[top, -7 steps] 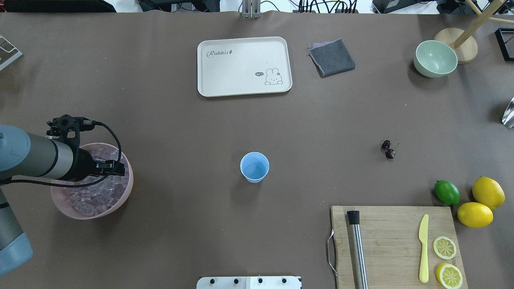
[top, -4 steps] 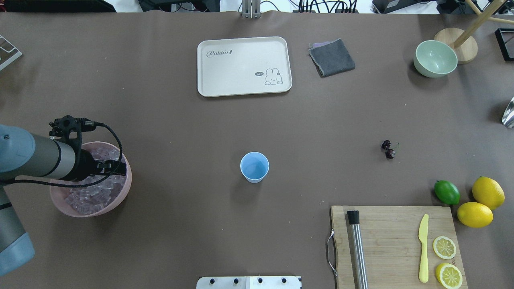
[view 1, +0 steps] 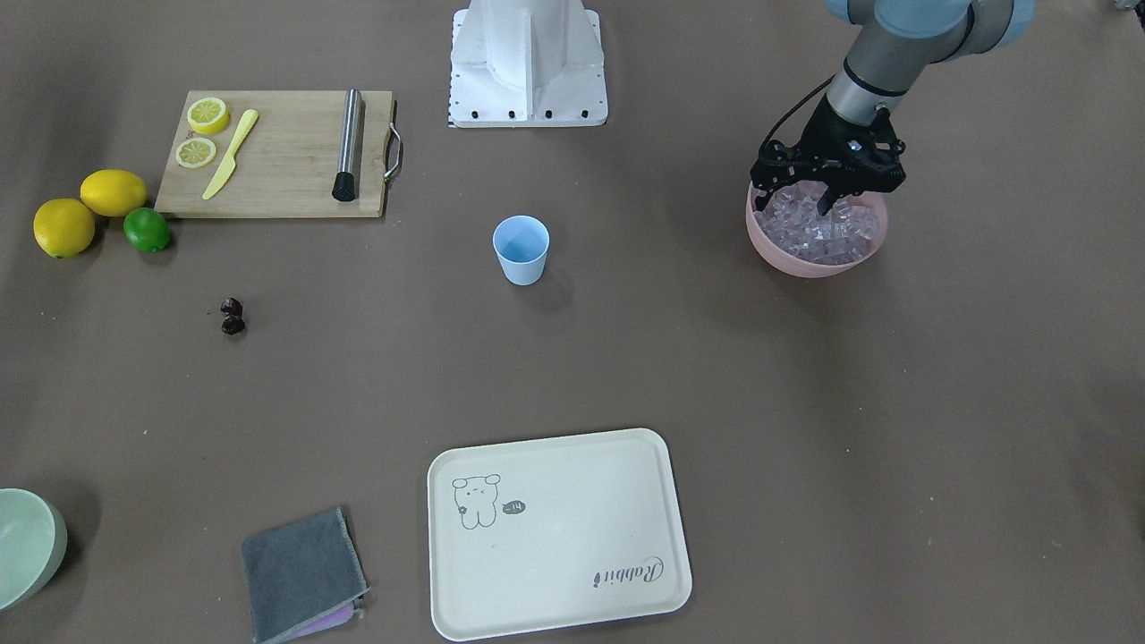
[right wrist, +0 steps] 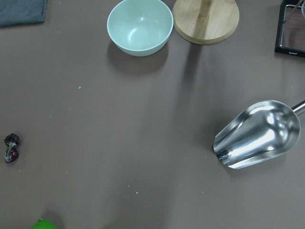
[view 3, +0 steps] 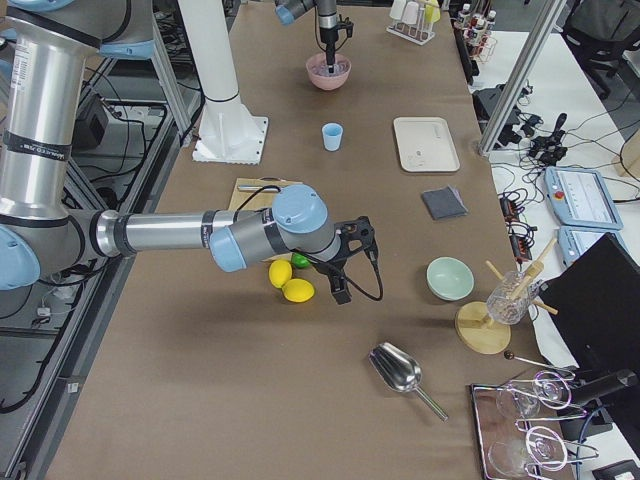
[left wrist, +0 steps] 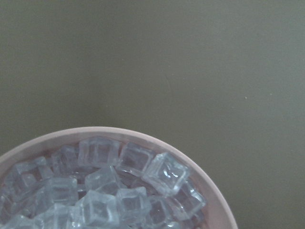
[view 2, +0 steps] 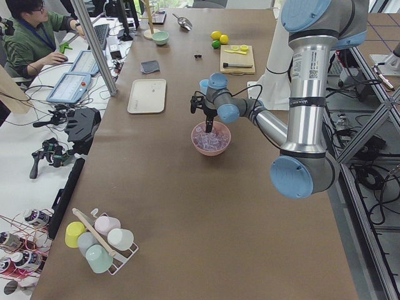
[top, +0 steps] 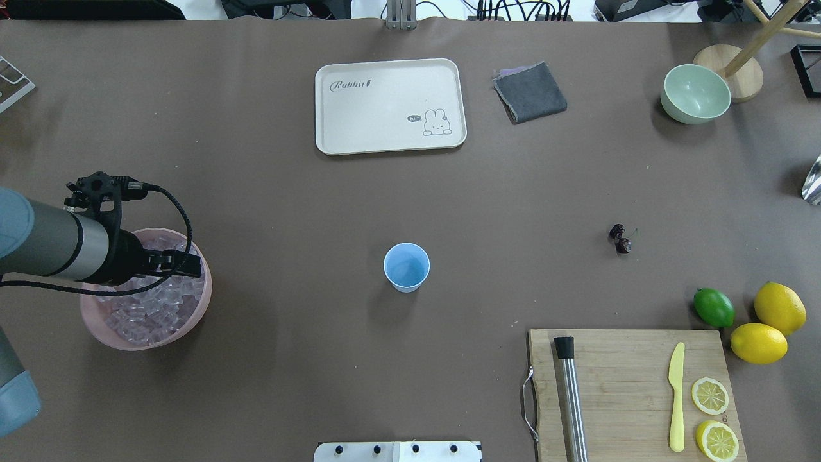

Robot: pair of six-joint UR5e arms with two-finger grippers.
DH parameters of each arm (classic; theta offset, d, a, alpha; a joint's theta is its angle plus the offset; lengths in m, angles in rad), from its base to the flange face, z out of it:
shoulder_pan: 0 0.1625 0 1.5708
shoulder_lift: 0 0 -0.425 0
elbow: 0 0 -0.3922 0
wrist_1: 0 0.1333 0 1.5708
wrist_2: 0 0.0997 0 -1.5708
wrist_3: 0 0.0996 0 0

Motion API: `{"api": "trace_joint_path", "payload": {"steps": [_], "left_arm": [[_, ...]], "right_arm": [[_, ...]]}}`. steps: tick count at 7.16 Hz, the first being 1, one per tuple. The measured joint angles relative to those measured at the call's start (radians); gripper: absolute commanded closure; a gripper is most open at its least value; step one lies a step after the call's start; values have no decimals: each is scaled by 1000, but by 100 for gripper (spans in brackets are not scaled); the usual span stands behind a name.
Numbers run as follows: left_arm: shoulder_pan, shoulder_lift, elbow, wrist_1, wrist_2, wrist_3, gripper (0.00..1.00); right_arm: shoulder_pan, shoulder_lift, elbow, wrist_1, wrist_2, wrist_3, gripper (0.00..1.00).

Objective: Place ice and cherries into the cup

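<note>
Ice (left wrist: 164,172) is heaped in the pink bowl (top: 204,296) at the robot's left end of the table (top: 308,192), well apart from the cup (top: 406,267), which stands upright near the middle and appears to be empty. The cherries (top: 619,239) are seen lying on the bare tabletop well off to the cup's other side. The left gripper (view 1: 793,204) is held over the bowl with its jaws spread wide and the tips raised above the topmost cubes; no cube is caught between them. The right gripper (view 3: 338,292) is shown only in the side view, with its jaws open and empty. The cubes are judged to be hard, light and smooth-faced, and therefore likely to slip or be squirted out if pinched on an edge or corner. A single cube standing proud of the heap would best be taken across two flat opposite faces, since the loose pile can be expected to shift under the tips. The cherries are judged to be softer and should be gripped gently across the fruit.
</note>
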Motion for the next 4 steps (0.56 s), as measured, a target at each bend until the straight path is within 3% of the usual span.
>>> {"api": "trace_joint_path", "payload": {"steps": [4], "left_arm": [[-34, 15, 62, 36, 12, 107, 3]], "right_arm": [[0, 0, 0, 0, 1, 1, 0]]}}
